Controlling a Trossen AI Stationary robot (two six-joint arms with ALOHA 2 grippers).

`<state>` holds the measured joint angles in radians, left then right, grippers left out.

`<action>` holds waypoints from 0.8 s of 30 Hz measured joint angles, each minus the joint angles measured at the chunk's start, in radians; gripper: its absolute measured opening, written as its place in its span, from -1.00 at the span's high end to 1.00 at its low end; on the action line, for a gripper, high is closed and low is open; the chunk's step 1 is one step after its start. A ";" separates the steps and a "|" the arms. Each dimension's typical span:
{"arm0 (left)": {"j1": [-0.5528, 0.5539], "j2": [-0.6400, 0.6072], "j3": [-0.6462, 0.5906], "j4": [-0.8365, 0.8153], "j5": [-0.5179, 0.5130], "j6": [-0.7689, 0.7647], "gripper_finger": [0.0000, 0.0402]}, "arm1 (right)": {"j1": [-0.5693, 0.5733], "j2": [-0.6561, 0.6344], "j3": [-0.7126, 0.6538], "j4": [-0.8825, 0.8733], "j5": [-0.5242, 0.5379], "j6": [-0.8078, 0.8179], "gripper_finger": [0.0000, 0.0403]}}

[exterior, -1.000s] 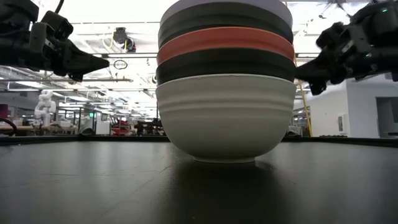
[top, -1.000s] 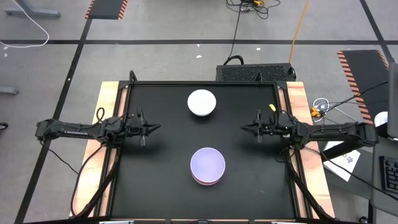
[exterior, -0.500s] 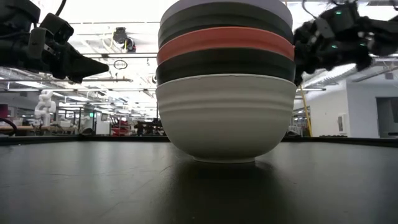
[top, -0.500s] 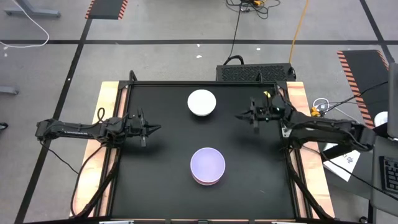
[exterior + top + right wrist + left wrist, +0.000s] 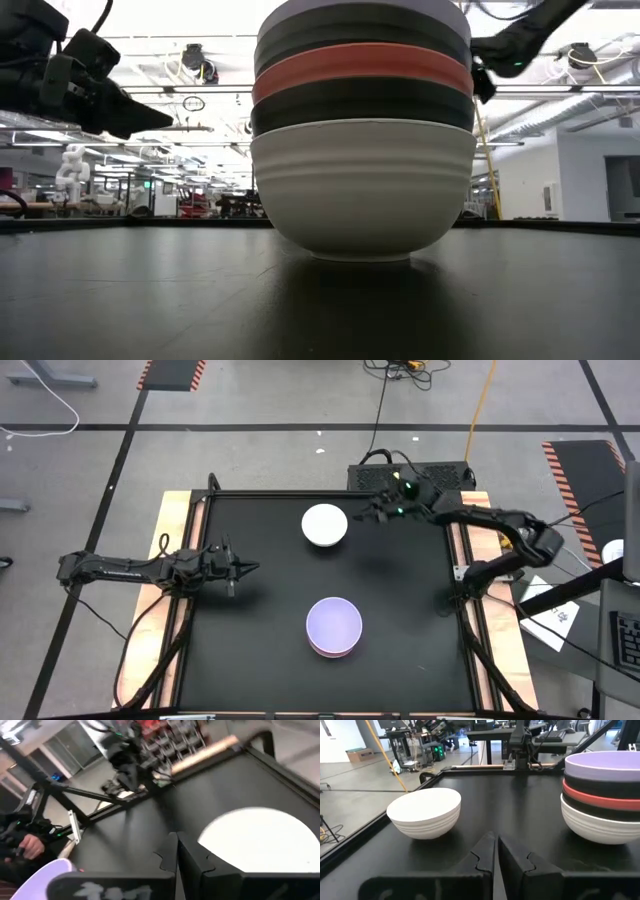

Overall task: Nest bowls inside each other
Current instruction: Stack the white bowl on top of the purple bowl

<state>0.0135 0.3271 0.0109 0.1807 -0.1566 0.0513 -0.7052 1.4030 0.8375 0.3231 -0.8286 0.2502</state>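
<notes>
A lone white bowl (image 5: pixel 325 525) stands upright on its base near the table's far edge; it also shows as the white bowl (image 5: pixel 425 812) in the left wrist view and the white bowl (image 5: pixel 260 837) in the right wrist view. Toward the near edge stands a stack of nested bowls (image 5: pixel 333 627) with a lavender one on top. Up close, the stack (image 5: pixel 362 130) is white at the bottom, then black, red, black and lavender. My right gripper (image 5: pixel 355 517) is shut and hovers just right of the lone white bowl. My left gripper (image 5: pixel 250 567) is shut and waits at the table's left side.
The black table top (image 5: pixel 260 630) is bordered by wooden side rails (image 5: pixel 172 550). A dark box (image 5: pixel 420 475) sits just beyond the far edge, behind my right arm. Open black surface lies between the two bowl groups and around my left gripper.
My right gripper has swung from the table's right side toward the far edge and leftward, rising, and now sits beside the lone white bowl. Its fingers stay shut. The bowls and my left arm have kept still.
</notes>
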 joint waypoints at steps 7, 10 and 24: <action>0.000 0.000 0.000 -0.008 0.001 0.026 0.87 | -0.080 0.160 0.192 -0.234 -0.005 0.041 0.68; 0.000 0.000 0.000 -0.016 0.002 0.035 0.87 | -0.102 0.199 0.249 -0.301 -0.005 0.054 0.50; 0.000 0.000 0.000 -0.036 0.003 0.049 0.87 | -0.107 0.309 0.526 -0.830 0.291 -0.127 0.17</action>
<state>0.0135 0.3271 0.0109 0.1447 -0.1532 0.1001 -0.8121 1.7118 1.3633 -0.5073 -0.5379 0.1233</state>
